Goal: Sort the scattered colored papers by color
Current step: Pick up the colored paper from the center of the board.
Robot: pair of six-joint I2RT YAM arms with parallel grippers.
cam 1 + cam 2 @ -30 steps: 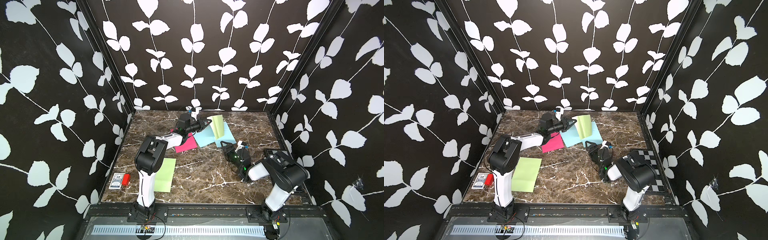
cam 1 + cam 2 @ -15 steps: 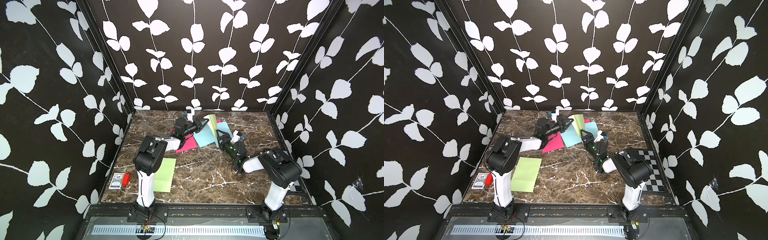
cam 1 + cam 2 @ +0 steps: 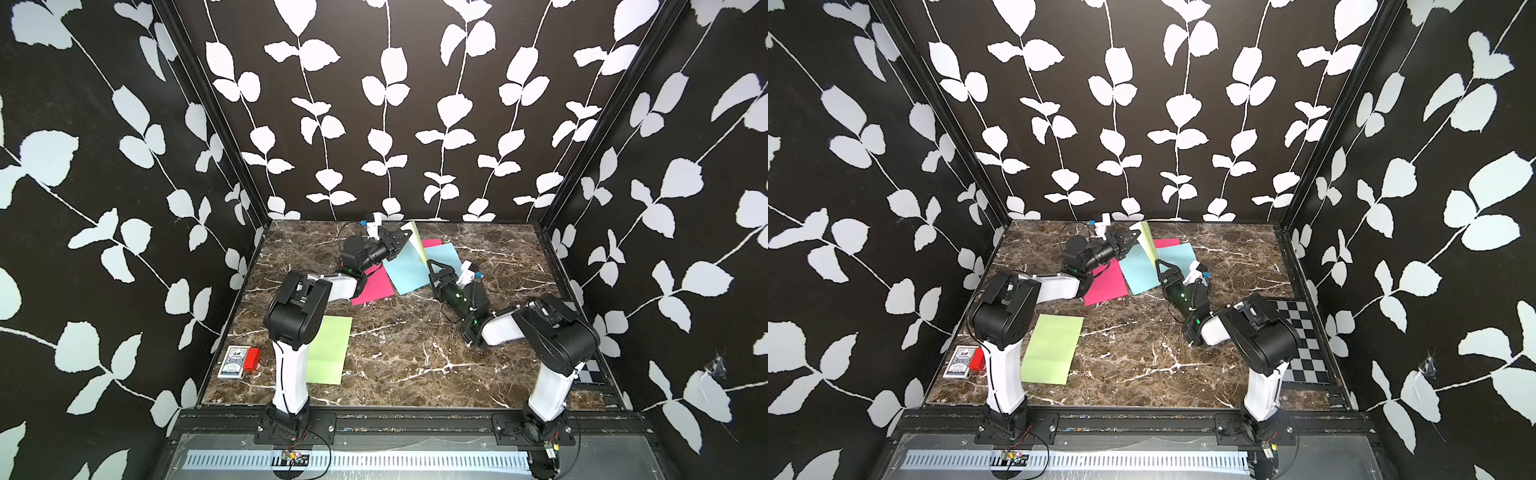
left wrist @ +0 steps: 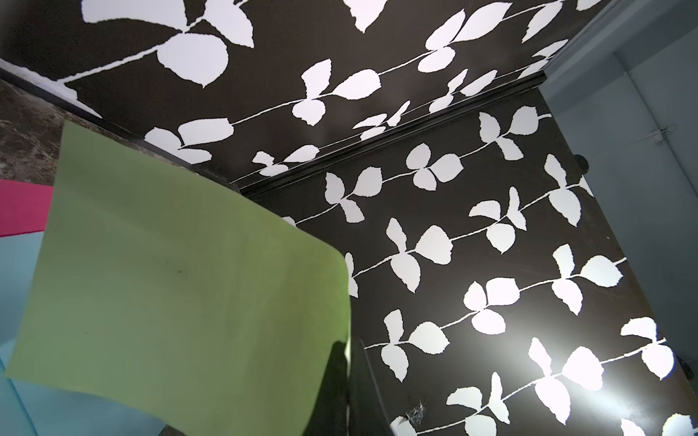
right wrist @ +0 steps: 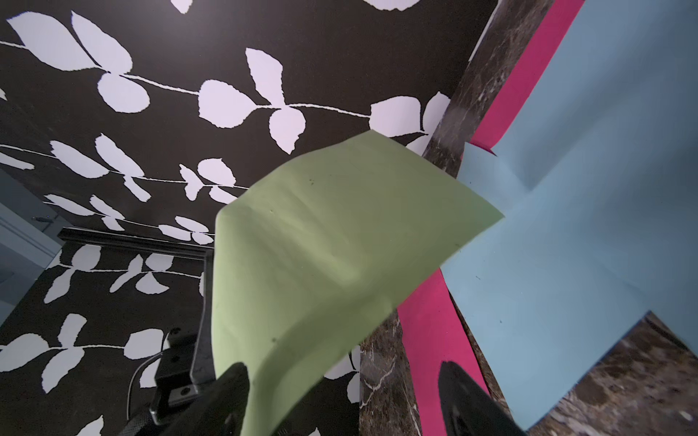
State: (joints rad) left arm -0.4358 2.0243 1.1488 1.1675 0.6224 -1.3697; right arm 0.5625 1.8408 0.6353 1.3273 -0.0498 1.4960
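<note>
1. My left gripper (image 3: 401,240) is clenched on one edge of a light green sheet (image 3: 417,246). It holds the sheet up off the table (image 3: 415,357), nearly on edge, at the far middle.
2. In the left wrist view the raised sheet (image 4: 181,294) curls away to the left of my jaws, which show at the bottom centre.
3. My right gripper (image 3: 433,269) is released, jaws spread wide and grasping nothing. It sits just to the near right of the raised sheet, well above the table.
4. In the right wrist view the sheet's lower corner (image 5: 287,377) hangs in the gap between my right jaws, close to one of them. I cannot tell whether it touches.
5. Under the raised sheet two pale blue sheets lie flat and overlap. One (image 3: 405,272) reaches toward the middle of the table and the other (image 3: 444,252) lies to its far right.
6. One pink sheet (image 3: 374,287) lies flat to the left of the blue ones, with its edge tucked under them. A second pink sheet (image 3: 432,242) peeks out on their far side.
7. A second green sheet (image 3: 330,349) lies flat at the near left beside my left arm's base, well apart from the others.
8. A small card box (image 3: 233,362) with a red block (image 3: 252,359) touching its right side sits at the near left edge.
9. A checkerboard panel (image 3: 1306,345) lies at the near right.
</note>
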